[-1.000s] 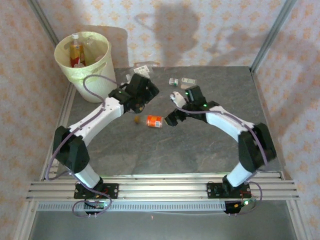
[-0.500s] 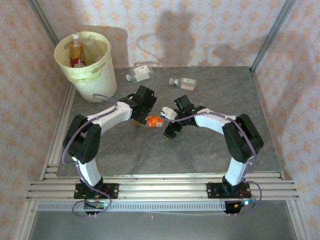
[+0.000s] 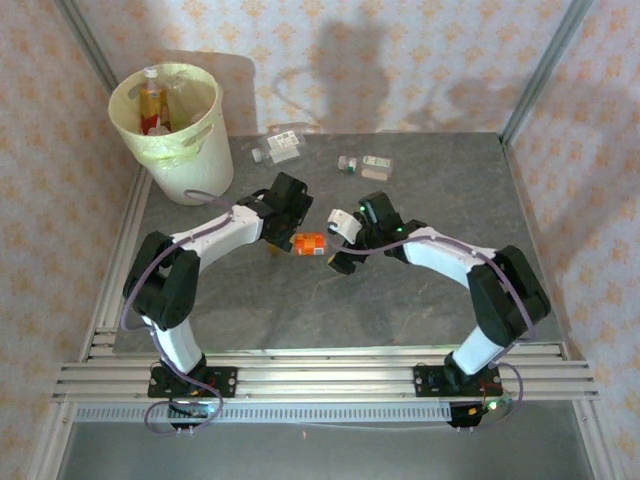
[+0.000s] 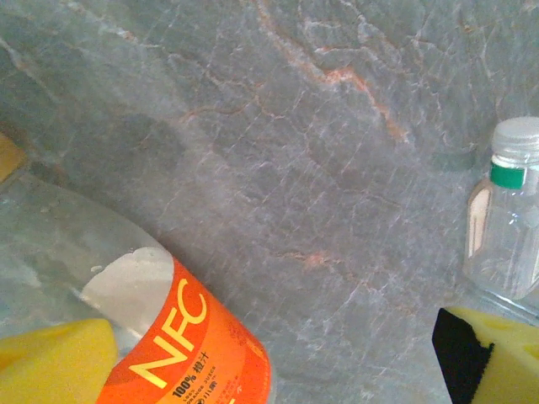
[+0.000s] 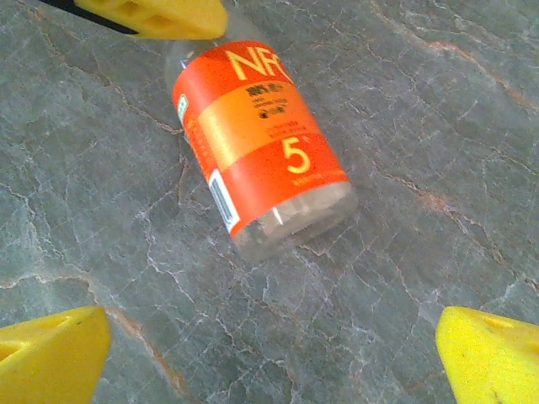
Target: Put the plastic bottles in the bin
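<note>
Bin (image 3: 195, 160): far-left corner, several bottles already inside.

Change over the last second: you have brought the left gripper (image 3: 288, 240) down from above the table to the orange-label bottle (image 3: 309, 243). In the left wrist view its yellow pads (image 4: 52, 362) stand apart with the bottle hard by the left one. It is not clamped, and contact cannot be told.

The bottle has not shifted and lies on its side mid-table.

The right gripper (image 3: 342, 260) has closed in too, jaws wide apart over the bottle's base.

Judgement: two grippers are crowding one bottle. Close the left, which is on the bin side, and back the right off.

Loose bottles (image 3: 280, 147) wait at the far edge.

Surface: table (image 3: 300, 310), grey veined stone, flat.

Room: peach patterned wallpaper (image 3: 400, 60), metal frame post (image 3: 540, 78).
</note>
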Controlling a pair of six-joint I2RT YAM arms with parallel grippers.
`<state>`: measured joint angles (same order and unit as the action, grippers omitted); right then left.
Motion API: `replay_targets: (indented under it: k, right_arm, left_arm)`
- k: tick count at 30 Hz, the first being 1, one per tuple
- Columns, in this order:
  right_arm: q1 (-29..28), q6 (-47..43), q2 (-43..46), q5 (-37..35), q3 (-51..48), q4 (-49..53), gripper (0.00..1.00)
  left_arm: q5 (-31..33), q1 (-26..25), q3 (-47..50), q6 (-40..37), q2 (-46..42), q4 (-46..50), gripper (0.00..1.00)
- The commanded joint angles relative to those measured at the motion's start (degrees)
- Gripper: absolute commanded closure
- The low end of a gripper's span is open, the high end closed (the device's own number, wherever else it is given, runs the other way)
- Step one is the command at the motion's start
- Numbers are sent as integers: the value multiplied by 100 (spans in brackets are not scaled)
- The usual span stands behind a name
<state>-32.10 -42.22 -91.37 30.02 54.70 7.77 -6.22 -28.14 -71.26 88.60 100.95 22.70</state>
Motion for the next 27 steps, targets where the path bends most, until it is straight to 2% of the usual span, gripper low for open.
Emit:
replay_targets:
  k: [1, 7, 12, 16, 22, 27]
  right_arm:
    - [-4, 130, 174, -93, -183, -413, 1]
    - [-39, 105, -213, -38, -121, -927, 1]
    - [-269, -476, -732, 20, 322, -629, 0]
    - [-480, -542, -1024, 4, 411, -701, 1]
    - [-556, -207, -925, 96, 178, -1067, 1]
    - [-557, -230, -723, -26, -5, -1066, 1]
  left_arm:
    - [-22, -51, 157, -164, -85, 900, 0]
    - [-93, -61, 95, -256, -294, 1180, 0]
    - [-109, -64, 662, -15, -629, 1062, 0]
    - [-47, -68, 1057, 83, -793, 887, 0]
    - [-72, -75, 1216, -313, -505, 219, 1]
    - [-109, -109, 1361, -466, -275, -280, 7]
